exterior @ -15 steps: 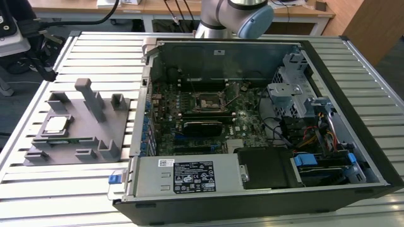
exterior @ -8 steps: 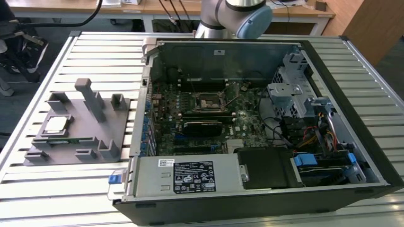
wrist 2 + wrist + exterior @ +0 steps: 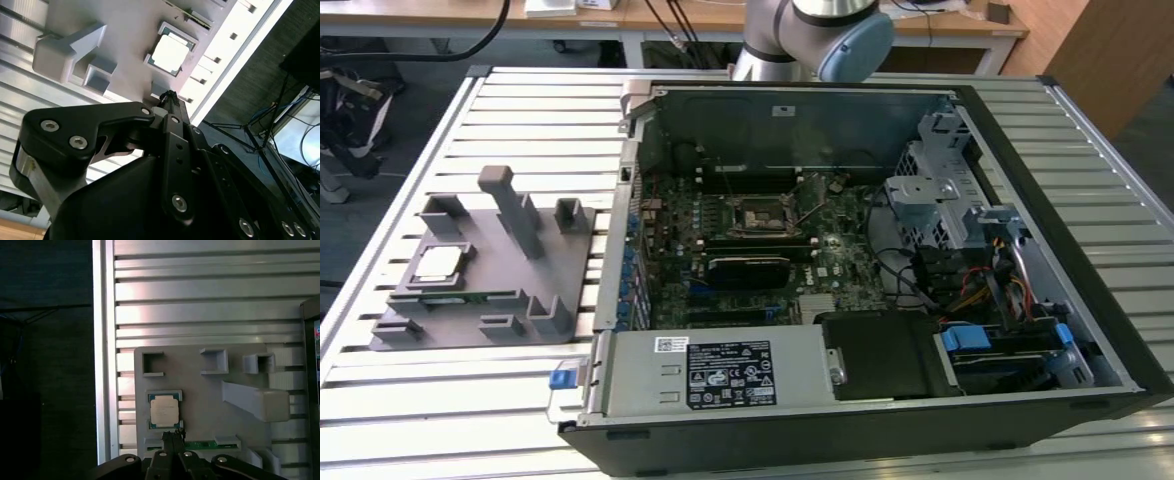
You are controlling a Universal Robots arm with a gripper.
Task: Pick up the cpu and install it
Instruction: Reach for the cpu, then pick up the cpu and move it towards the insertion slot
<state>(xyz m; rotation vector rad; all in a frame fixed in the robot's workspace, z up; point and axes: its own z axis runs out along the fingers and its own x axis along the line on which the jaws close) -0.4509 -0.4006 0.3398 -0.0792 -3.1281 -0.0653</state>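
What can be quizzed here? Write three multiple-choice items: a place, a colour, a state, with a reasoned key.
1. The square silver-topped cpu lies: A in the motherboard socket; B in a recess of the grey plastic fixture; C on the power supply.
2. The small plastic tab at the black computer case's edge is: A blue; B yellow; C white.
3. The case is: A closed; B open, green motherboard showing; C upside down.
Key: 1 B, both wrist views show it seated in the fixture; 2 A, it is blue in the exterior view; 3 B, the boards lie bare inside.
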